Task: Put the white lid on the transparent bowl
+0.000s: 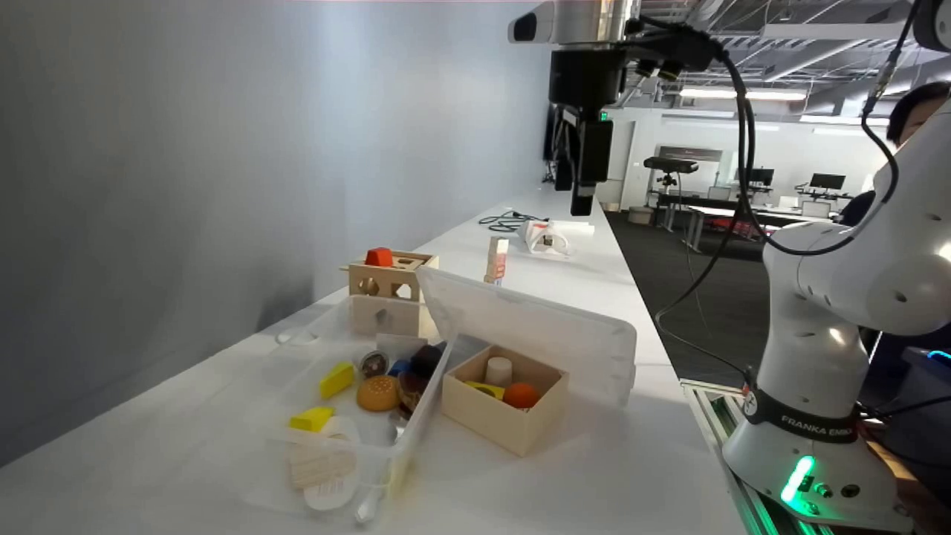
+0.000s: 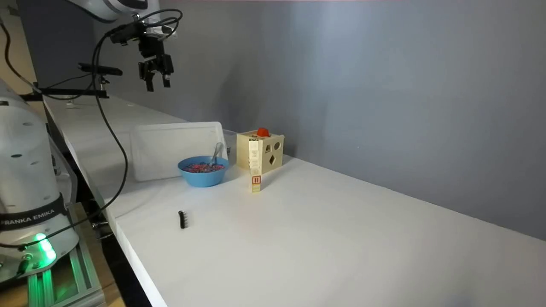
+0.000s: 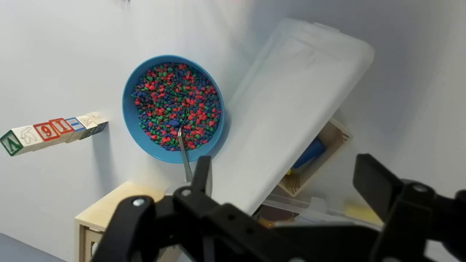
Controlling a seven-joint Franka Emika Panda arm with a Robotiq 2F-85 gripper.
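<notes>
Lid (image 3: 291, 102) and claw (image 3: 284, 164) partly hide transparent bowl (image 3: 291, 204), wrist view.

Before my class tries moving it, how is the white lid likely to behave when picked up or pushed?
The white lid stands tilted on edge, so a push would probably slide or topple it. It shows no visible sag, suggesting it is fairly stiff. Its thin, translucent look suggests it is light for its size.

Robot arm (image 1: 813, 345), desks (image 1: 750, 214) and monitors (image 1: 827, 181) suggest a lab.

White arm (image 1: 825, 316) — black cables (image 1: 743, 126) — black, screw-studded tool (image 2: 158, 85).
</notes>
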